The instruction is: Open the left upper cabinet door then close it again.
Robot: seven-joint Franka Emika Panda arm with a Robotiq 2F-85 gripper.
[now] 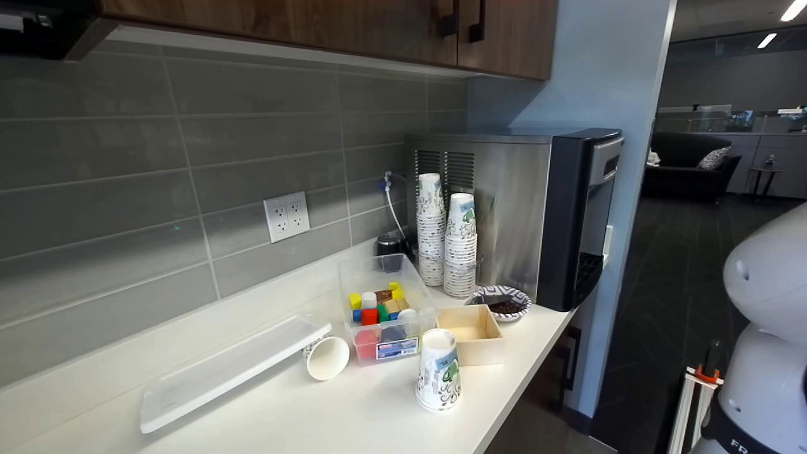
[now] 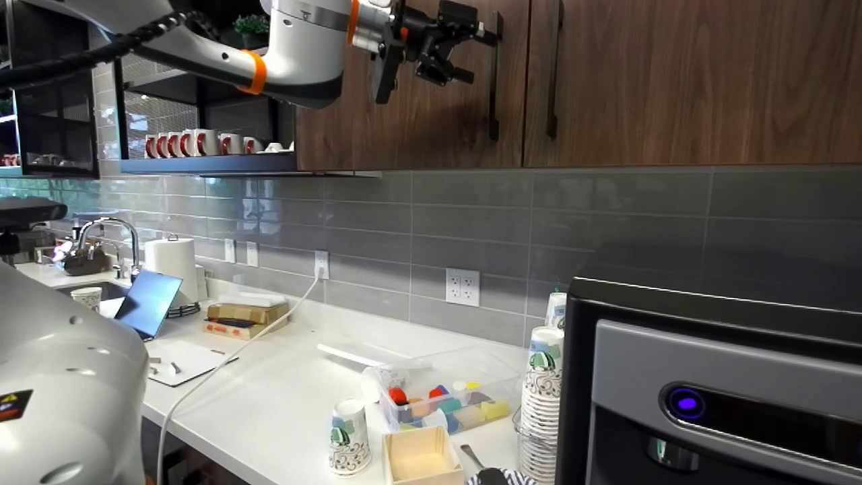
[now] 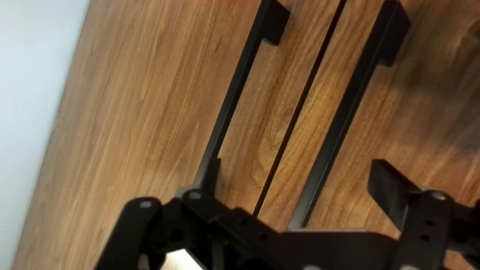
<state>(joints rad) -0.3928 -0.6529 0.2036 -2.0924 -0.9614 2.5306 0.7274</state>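
The left upper cabinet door (image 2: 417, 138) is brown wood-grain and shut. It also shows in an exterior view (image 1: 284, 22) and on the right of the wrist view (image 3: 420, 138), which appears upside down. Its dark bar handle (image 2: 493, 94) stands by the seam; in the wrist view the handle (image 3: 337, 138) runs between my spread fingers. My gripper (image 2: 476, 55) is open and empty, with its upper fingertip close to the handle's upper part; contact cannot be told. In the wrist view, one finger of my gripper (image 3: 295, 168) overlaps the neighbouring handle (image 3: 236, 90).
The right cabinet door (image 2: 687, 87) is shut beside it. Below, the counter (image 1: 252, 416) carries a clear bin (image 1: 397, 328) of blocks, cups (image 1: 438, 372), a wooden box (image 1: 470, 340) and an ice machine (image 1: 498, 208). A mug shelf (image 2: 209, 163) adjoins the left door.
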